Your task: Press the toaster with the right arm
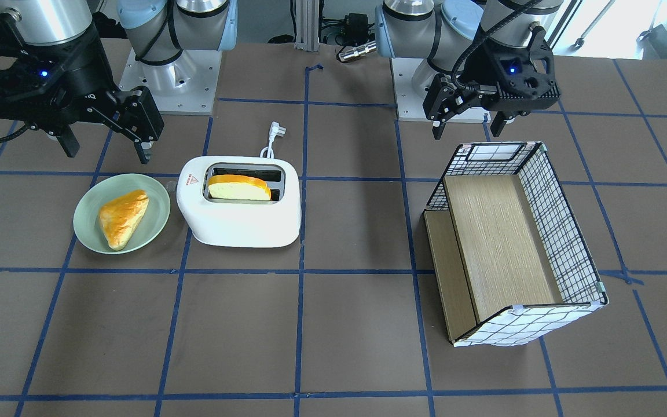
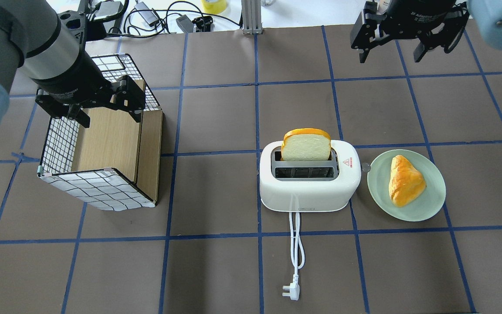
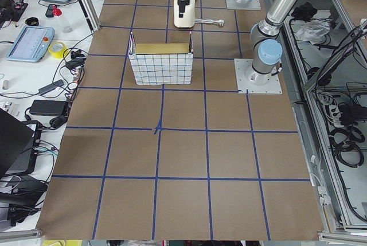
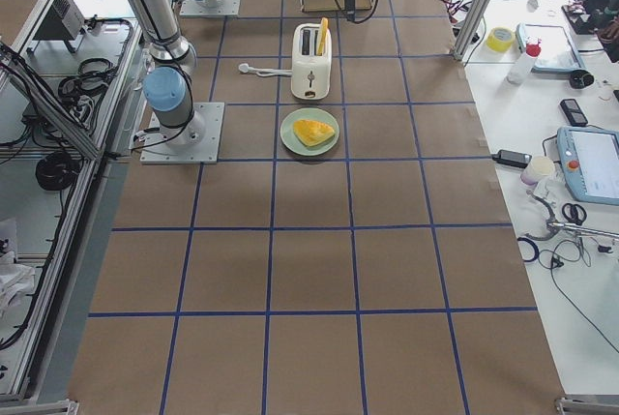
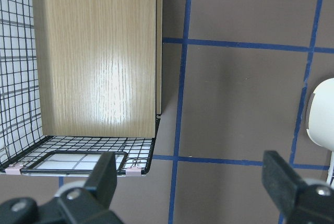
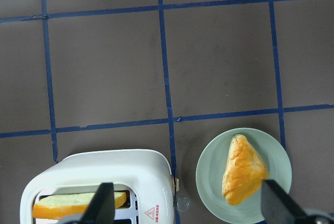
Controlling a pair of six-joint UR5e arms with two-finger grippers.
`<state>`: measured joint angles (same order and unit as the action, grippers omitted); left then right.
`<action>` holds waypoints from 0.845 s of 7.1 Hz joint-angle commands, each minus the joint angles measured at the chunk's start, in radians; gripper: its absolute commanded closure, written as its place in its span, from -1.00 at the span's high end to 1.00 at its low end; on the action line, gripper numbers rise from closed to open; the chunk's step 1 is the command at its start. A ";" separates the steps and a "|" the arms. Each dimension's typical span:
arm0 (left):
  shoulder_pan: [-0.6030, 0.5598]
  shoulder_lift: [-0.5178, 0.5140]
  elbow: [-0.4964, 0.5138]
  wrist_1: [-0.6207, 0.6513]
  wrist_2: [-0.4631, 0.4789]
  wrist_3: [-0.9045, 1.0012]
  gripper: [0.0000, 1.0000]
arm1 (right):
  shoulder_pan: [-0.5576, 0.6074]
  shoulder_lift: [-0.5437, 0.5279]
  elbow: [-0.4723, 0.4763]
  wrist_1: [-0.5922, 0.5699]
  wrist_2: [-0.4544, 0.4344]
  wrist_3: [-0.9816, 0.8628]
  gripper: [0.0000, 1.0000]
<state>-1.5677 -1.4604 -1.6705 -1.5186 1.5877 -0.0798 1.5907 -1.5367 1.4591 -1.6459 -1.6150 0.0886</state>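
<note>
The white two-slot toaster [image 1: 241, 214] [image 2: 307, 192] stands mid-table with a bread slice [image 2: 306, 146] upright in one slot. Its small red triangle mark [image 2: 345, 162] faces the green plate [image 2: 429, 205]. Its cord and plug [image 2: 293, 291] lie on the table. My right gripper [image 2: 390, 56] [image 1: 107, 152] hangs open and empty, high above the table, apart from the toaster. In the right wrist view the toaster [image 6: 99, 182] sits at the lower left. My left gripper [image 2: 110, 117] [image 1: 466, 130] is open and empty over the basket [image 2: 94, 192].
The green plate [image 1: 154, 200] beside the toaster holds a golden pastry [image 1: 122, 219]. The grid-patterned basket [image 1: 559, 231] with wooden panels lies on the robot's left side. Blue tape lines cross the brown table.
</note>
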 commanded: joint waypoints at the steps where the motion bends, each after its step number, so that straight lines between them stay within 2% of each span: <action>1: 0.000 0.000 0.000 0.000 0.000 0.000 1.00 | -0.001 0.003 0.001 -0.003 -0.002 -0.003 1.00; 3: 0.000 0.000 0.000 0.000 0.000 0.000 1.00 | 0.000 0.003 0.001 0.003 0.000 -0.003 1.00; 4: 0.000 0.000 0.000 0.000 0.000 0.000 1.00 | -0.001 0.004 0.001 0.003 0.000 -0.004 0.60; 5: 0.000 0.000 0.000 0.000 0.000 0.000 1.00 | -0.009 0.003 0.001 0.027 0.001 -0.006 -0.34; 6: 0.000 0.000 0.000 0.000 0.000 0.000 1.00 | -0.012 0.003 0.001 0.100 0.016 -0.006 -0.99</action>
<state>-1.5677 -1.4604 -1.6705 -1.5186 1.5877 -0.0798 1.5834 -1.5337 1.4603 -1.6078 -1.6104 0.0836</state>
